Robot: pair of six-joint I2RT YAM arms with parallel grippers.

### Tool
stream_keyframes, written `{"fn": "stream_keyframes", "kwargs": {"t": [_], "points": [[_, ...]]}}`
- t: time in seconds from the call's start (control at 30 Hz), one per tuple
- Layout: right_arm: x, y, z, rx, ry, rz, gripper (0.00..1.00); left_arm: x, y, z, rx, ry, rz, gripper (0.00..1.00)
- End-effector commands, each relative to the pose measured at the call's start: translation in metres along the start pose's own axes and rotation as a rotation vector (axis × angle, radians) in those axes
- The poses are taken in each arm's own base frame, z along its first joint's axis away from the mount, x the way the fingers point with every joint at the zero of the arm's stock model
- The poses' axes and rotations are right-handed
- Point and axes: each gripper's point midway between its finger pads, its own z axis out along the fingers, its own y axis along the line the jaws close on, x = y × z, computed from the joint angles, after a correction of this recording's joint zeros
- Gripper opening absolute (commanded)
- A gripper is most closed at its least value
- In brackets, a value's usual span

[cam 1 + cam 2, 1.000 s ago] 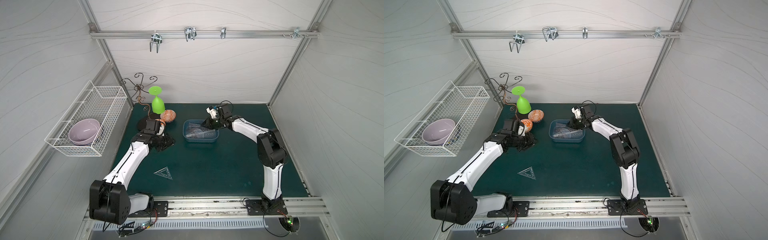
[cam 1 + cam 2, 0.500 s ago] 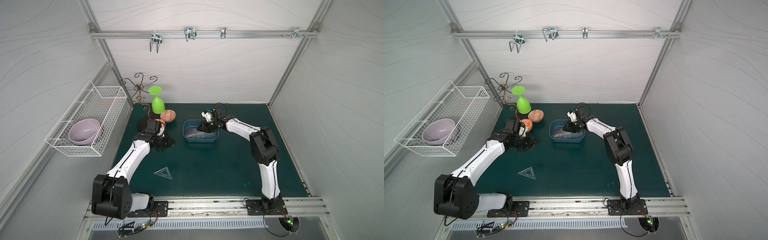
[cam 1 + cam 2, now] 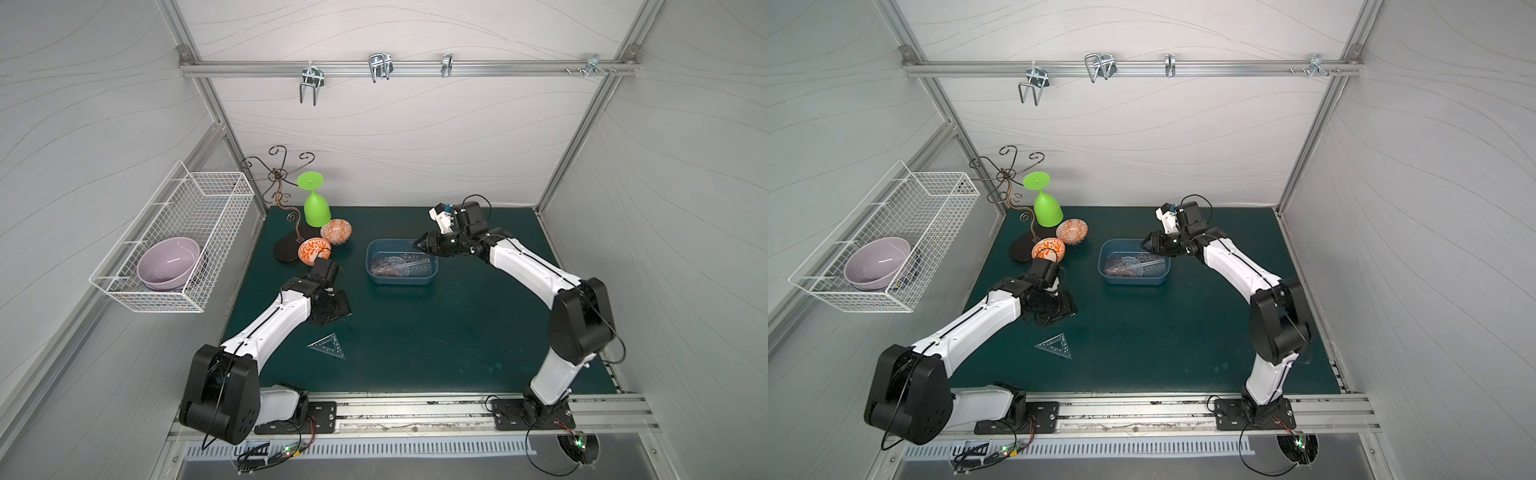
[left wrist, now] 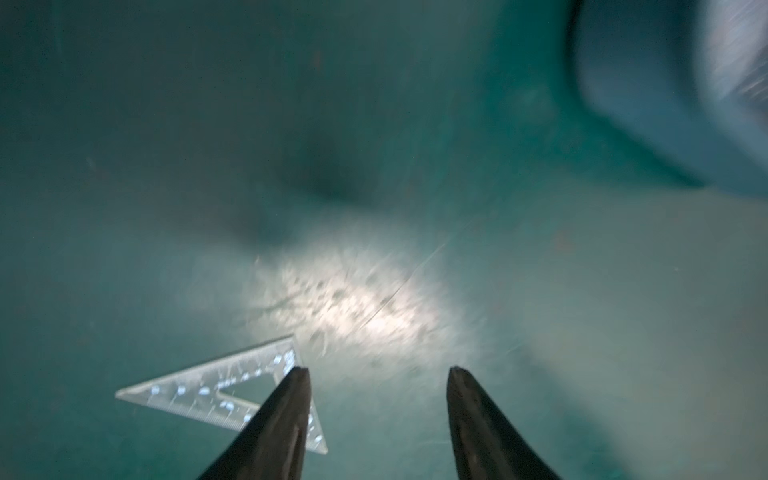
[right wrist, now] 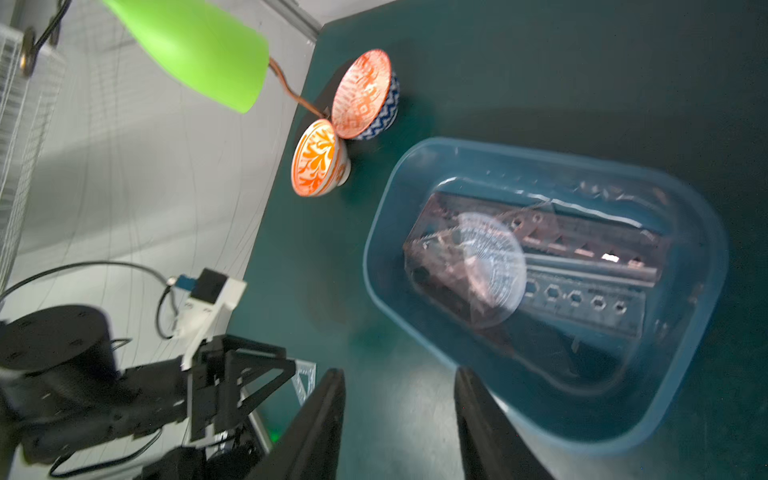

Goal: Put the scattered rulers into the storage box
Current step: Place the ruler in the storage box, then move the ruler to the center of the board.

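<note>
Rulers (image 5: 582,266) of smoky, clear plastic fill the blue plastic box (image 5: 602,419) — right gripper (image 5: 399,370) just opened; open left gripper (image 4: 378,368) nears the clear triangle (image 4: 187,388).

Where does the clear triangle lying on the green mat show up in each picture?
In a top view: triangle, on the mat beside the left arm.
In a top view: triangle, same spot.
Left wrist: triangle, partly behind one tool finger.
Right wrist: one corner, beside the left arm.
Shared landmark: blue box.
</note>
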Motion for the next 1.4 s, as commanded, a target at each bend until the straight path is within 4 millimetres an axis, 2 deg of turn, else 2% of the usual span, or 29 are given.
{"fn": "stream_keyframes", "kwargs": {"t": [0.0,0.1,0.23,0.67,0.8,1.03,1.37], "points": [[0.049,0.007,0.008,-0.039,0.085,0.013,0.47,0.007,0.017,0.005,-0.077,-0.038,-0.057,0.58],[0.069,0.011,0.001,-0.066,0.102,0.019,0.46,0.012,0.020,0.012,-0.086,-0.054,-0.068,0.58],[0.080,0.010,-0.008,-0.067,0.102,0.012,0.45,0.017,0.023,0.024,-0.087,-0.051,-0.075,0.58],[0.074,0.004,-0.014,-0.108,0.086,0.042,0.36,0.038,0.019,0.049,-0.095,0.015,-0.064,0.53],[0.072,0.001,-0.015,-0.112,0.080,0.052,0.35,0.043,0.023,0.049,-0.116,0.019,-0.059,0.52],[0.072,0.001,-0.013,-0.127,0.083,0.060,0.35,0.040,0.033,0.030,-0.139,-0.049,-0.055,0.52],[0.069,0.004,-0.014,-0.139,0.079,0.059,0.32,0.048,0.029,0.050,-0.123,0.010,-0.055,0.50]]}}
